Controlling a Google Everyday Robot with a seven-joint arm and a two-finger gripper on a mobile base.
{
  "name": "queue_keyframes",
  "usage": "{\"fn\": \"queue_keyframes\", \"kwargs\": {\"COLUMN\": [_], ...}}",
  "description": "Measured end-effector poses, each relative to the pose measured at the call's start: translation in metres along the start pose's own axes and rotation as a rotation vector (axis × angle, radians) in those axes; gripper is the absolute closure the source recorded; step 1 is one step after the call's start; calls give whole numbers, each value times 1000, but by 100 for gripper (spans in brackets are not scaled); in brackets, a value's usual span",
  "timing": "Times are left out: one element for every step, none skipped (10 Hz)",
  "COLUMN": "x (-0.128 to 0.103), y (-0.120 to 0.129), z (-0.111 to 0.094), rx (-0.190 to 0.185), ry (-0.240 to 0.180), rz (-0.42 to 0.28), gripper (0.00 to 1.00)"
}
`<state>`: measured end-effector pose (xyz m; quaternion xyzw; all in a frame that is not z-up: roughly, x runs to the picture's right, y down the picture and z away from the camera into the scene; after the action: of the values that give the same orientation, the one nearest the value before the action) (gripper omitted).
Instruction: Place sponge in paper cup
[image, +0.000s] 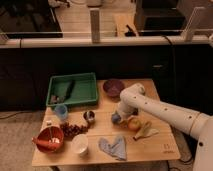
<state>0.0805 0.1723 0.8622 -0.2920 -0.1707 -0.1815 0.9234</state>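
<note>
The sponge (115, 119) shows as a small teal-blue patch lying on the wooden table (160, 145), just left of an orange. My gripper (118, 117) points down at the end of the white arm (165, 112) and is shut on the sponge, which it partly covers. The sponge still rests at table level. The paper cup (79, 145) is white with a wide mouth. It stands upright near the table's front edge, well to the left of the gripper and closer to the front.
Around the gripper lie an orange (134, 124), a banana (145, 131), a blue-grey cloth (114, 148) and a small metal cup (90, 116). Farther off are a purple bowl (113, 87), a green tray (75, 80), a blue cup (61, 111), grapes (73, 130) and a red bowl (49, 139).
</note>
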Motion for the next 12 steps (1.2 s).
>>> {"fn": "queue_keyframes", "kwargs": {"x": [-4, -7, -11, -14, -19, -26, -30, -32, -38, -42, -48, -53], "y": [-3, -6, -6, -8, -10, -12, -13, -11, -11, -12, -13, -13], "z": [-11, -21, -25, -26, -30, -36, -39, -39, -42, -43, -44, -46], "rx": [4, 12, 13, 16, 20, 21, 21, 18, 20, 21, 21, 21], "ry": [1, 1, -1, -4, -9, -12, -16, -19, -22, -27, -34, -41], "rz": [-14, -25, -32, -37, -57, -90, -105, -115, -133, -148, -168, -186], "gripper": [96, 96, 96, 96, 96, 96, 96, 96, 96, 96, 96, 96]}}
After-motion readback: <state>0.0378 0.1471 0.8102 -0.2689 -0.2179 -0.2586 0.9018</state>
